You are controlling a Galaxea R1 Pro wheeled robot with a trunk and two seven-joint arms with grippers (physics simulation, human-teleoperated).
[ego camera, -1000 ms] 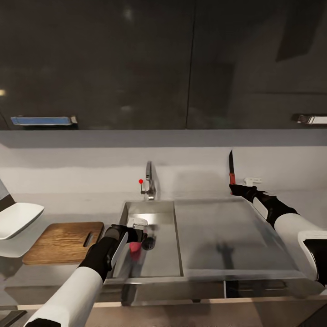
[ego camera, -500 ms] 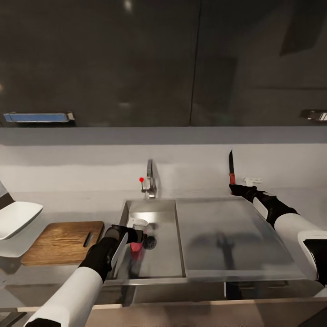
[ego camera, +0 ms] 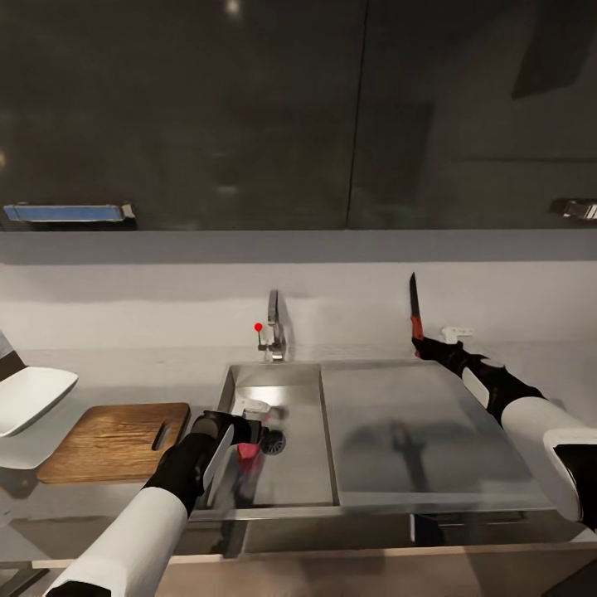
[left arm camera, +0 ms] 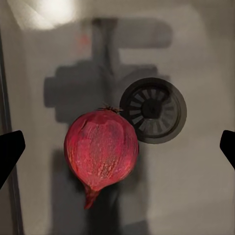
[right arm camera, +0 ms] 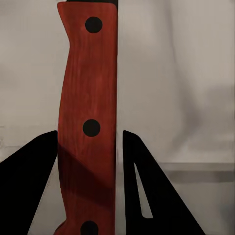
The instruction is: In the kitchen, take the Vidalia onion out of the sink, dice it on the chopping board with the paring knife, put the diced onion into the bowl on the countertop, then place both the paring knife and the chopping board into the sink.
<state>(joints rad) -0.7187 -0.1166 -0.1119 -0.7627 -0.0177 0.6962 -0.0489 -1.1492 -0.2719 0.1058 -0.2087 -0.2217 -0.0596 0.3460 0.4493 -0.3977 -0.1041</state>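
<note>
Left gripper [left arm camera: 117, 147] hangs wide open over the Vidalia onion [left arm camera: 101, 149] in the sink [ego camera: 303, 464], poised to grasp, while right gripper [right arm camera: 88, 161] clamps the paring knife [ego camera: 413, 313] blade-up, clear.

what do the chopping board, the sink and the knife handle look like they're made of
Chopping board: apparently wood, brown with grain streaks, matte. Sink: looks like brushed steel, grey with soft reflections and shadows. Paring knife handle: red-orange with faint grain and three dark rivets, possibly stained wood; as a render, it could be plastic.
</note>
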